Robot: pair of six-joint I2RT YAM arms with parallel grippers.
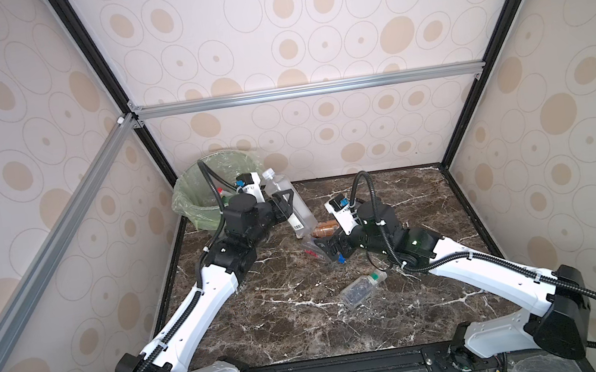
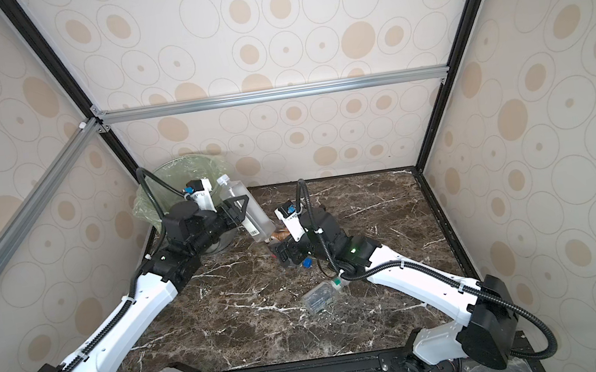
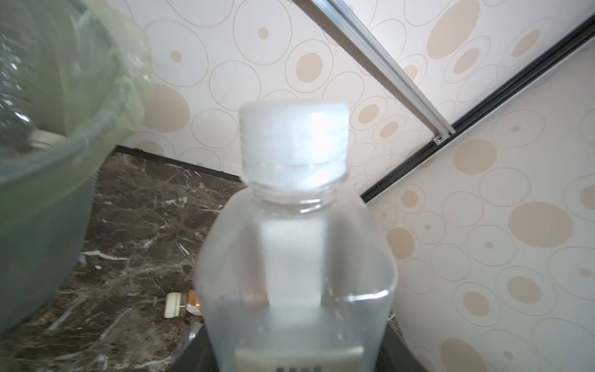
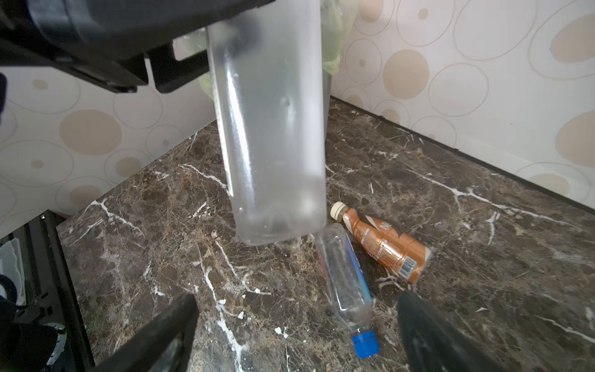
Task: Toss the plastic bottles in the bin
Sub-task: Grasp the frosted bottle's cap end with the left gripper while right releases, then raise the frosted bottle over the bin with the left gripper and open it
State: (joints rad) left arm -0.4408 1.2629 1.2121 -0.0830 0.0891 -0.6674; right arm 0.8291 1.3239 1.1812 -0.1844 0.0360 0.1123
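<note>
We're clamping a clear bottle [image 1: 280,184] in the left fingers [image 1: 280,209] beside the bin [image 1: 187,209], upper left. The right fingers [image 4: 431,335] are hanging wide apart above a blue-capped bottle [image 4: 344,277] and a brown bottle [image 4: 383,248] lying on the bench [image 1: 287,321].

both top views look down from the front; close wrist views share the frosted bottle [image 3: 294,251].

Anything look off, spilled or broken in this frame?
Nothing spilled or broken. The white-capped clear bottle hangs tilted in the left gripper, beside the bin rather than over it. The brown bottle, blue-capped bottle and green-capped bottle lie on their sides on the table.
</note>
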